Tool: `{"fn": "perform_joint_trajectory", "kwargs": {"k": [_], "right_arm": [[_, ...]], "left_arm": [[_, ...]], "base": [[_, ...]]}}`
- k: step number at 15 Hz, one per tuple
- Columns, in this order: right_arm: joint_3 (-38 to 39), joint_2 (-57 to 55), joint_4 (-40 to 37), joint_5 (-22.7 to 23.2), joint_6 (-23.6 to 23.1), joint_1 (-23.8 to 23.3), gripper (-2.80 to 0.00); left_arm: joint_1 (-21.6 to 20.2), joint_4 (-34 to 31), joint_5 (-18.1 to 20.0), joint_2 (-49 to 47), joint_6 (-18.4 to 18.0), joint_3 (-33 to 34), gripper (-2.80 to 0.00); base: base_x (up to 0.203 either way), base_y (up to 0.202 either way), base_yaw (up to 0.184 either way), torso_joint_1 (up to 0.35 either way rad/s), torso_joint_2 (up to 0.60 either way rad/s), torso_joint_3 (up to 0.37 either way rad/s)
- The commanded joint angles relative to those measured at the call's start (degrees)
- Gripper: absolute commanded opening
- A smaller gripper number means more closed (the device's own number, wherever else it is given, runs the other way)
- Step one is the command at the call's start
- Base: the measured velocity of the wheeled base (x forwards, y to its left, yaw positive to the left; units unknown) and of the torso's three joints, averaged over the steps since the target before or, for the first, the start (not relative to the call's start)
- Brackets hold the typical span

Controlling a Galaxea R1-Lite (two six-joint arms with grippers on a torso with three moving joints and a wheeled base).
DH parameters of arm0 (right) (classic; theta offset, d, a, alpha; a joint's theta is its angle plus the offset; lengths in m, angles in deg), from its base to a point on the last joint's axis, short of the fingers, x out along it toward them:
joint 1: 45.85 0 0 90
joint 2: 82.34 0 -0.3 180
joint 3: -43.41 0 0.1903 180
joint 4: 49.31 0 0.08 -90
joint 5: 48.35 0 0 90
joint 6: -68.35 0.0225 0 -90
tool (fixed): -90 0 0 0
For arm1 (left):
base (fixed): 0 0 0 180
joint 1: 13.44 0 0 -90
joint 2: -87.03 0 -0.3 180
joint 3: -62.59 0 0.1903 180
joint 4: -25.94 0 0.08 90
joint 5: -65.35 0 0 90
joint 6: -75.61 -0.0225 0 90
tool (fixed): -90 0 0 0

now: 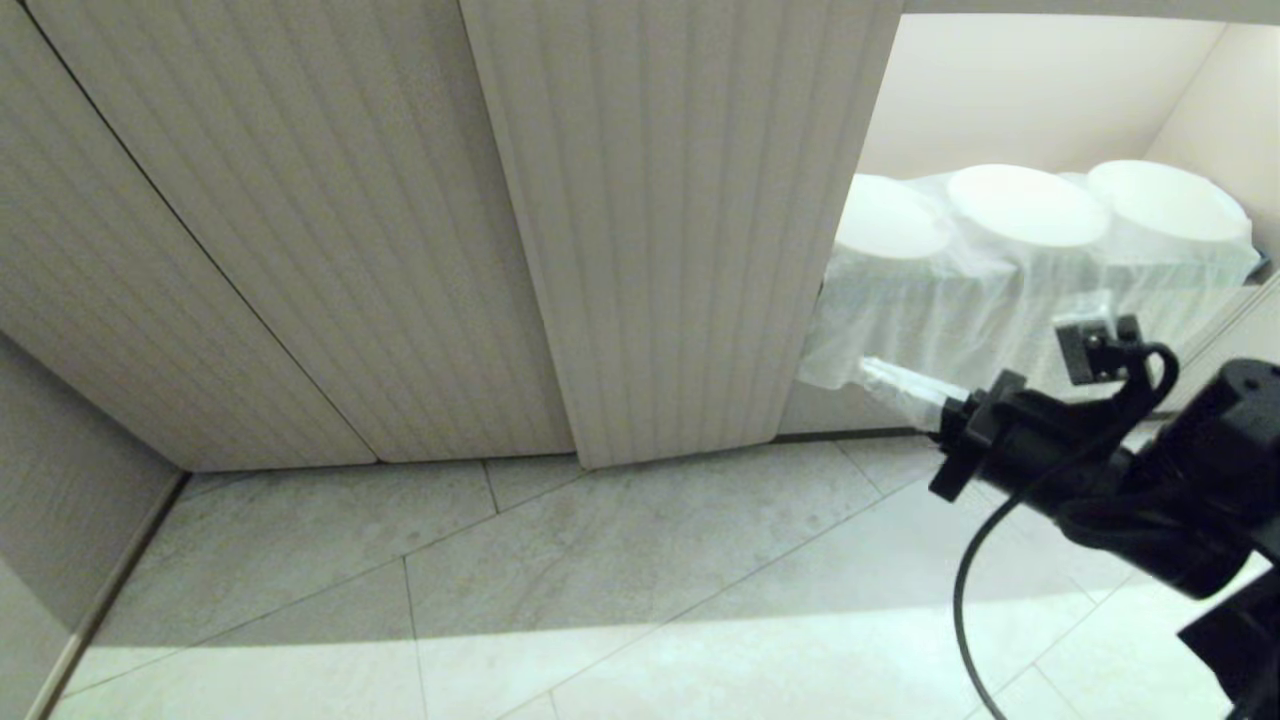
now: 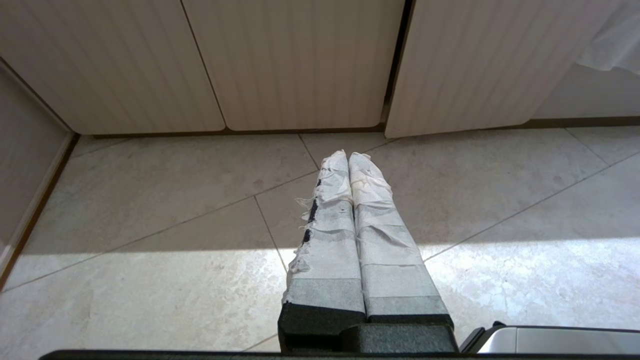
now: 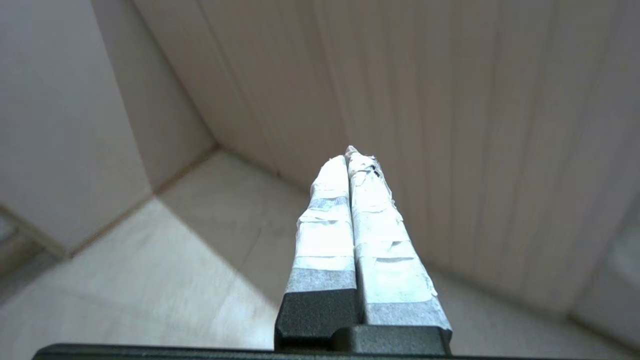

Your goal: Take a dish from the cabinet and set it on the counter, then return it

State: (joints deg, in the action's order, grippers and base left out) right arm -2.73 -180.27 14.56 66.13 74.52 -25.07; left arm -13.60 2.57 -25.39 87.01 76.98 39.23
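Opening step: right gripper (image 1: 875, 378) (fingers pressed together, empty) nears the ajar fluted cabinet door's (image 1: 690, 230) edge; next, swing it wider.

- The open fluted door (image 1: 690, 230) of the cabinet (image 1: 300, 230) screens the left part of the lit niche (image 1: 1010, 90) behind it; what sits there cannot be seen.
- White wrapping (image 1: 1000, 290) covers the round stacks (image 1: 1025, 205) in the niche, so their contents cannot be told; the leftmost stack is partly behind the door.
- The right arm (image 1: 1190, 480) is cut off by the head view's right edge, beside the niche.
- In the right wrist view the fluted door (image 3: 450, 125) past the right end effector (image 3: 350, 155) is blurred, its edges unclear.
- The left wrist view's top edge crops the cabinet doors (image 2: 295, 60); a silver-grey object (image 2: 555, 340) at its lower corner is too cropped to identify.
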Motion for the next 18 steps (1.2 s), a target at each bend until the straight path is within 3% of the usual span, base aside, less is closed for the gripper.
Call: {"fn": "perform_joint_trajectory", "kwargs": {"k": [1, 4, 8, 11, 13, 15, 18], "right_arm": [[9.1, 4.1, 1.2, -0.5, -3.4, -0.2, -2.8], [20.7, 8.4, 1.2, -6.0, -5.9, -0.2, -2.8], [22.7, 14.7, -5.7, -20.2, -8.8, -0.3, -2.8], [22.7, 24.7, -17.7, -25.6, -9.7, -0.2, -2.8], [22.7, 32.6, -30.6, -28.5, -10.1, -0.6, -2.8], [22.7, 35.4, -38.4, -35.2, -9.7, -1.9, -2.8], [22.7, 43.4, -48.2, -35.7, -9.5, -2.8, -2.8]], "left_arm": [[0.0, 0.0, 0.0, 0.0, 0.0, 0.0, -2.8], [0.0, 0.0, 0.0, 0.0, 0.0, 0.0, -2.8], [0.0, 0.0, 0.0, 0.0, 0.0, 0.0, -2.8], [0.0, 0.0, 0.0, 0.0, 0.0, 0.0, -2.8], [0.0, 0.0, 0.0, 0.0, 0.0, 0.0, -2.8], [0.0, 0.0, 0.0, 0.0, 0.0, 0.0, -2.8], [0.0, 0.0, 0.0, 0.0, 0.0, 0.0, -2.8]], "base": [[0.0, 0.0, 0.0, 0.0, 0.0, 0.0], [0.0, 0.0, 0.0, 0.0, 0.0, 0.0], [0.0, 0.0, 0.0, 0.0, 0.0, 0.0], [0.0, 0.0, 0.0, 0.0, 0.0, 0.0], [0.0, 0.0, 0.0, 0.0, 0.0, 0.0], [0.0, 0.0, 0.0, 0.0, 0.0, 0.0], [0.0, 0.0, 0.0, 0.0, 0.0, 0.0]]}}
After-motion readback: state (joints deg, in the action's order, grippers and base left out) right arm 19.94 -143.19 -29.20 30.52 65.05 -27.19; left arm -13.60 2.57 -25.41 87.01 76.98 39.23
